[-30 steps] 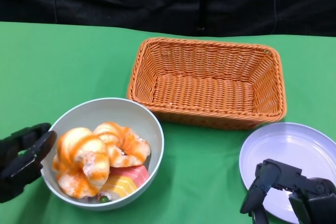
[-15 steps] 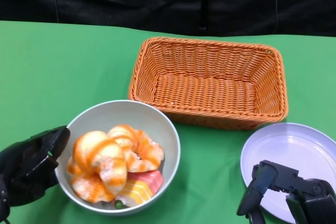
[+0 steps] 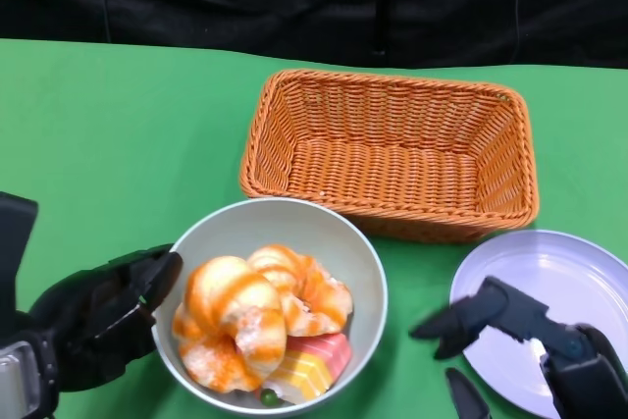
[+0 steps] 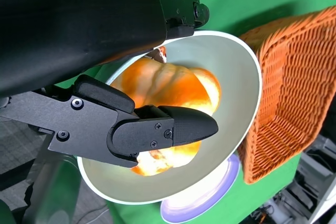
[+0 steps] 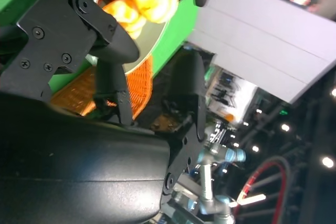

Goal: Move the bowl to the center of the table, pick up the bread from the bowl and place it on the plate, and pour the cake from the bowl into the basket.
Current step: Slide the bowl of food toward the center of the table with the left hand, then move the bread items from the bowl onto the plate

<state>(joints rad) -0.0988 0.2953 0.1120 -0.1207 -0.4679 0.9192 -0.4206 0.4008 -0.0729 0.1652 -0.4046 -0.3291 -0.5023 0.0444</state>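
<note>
Bowl (image 3: 358,252) step underway: we press our left hand (image 3: 103,316) against its rim, unclenched right hand (image 3: 520,336) empty, next grab bread (image 3: 231,316).

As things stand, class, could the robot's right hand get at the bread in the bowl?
Probably yes. The right hand hovers open over the plate, beside the bowl. The bread lies uncovered on top, with only bare green table between them.
</note>
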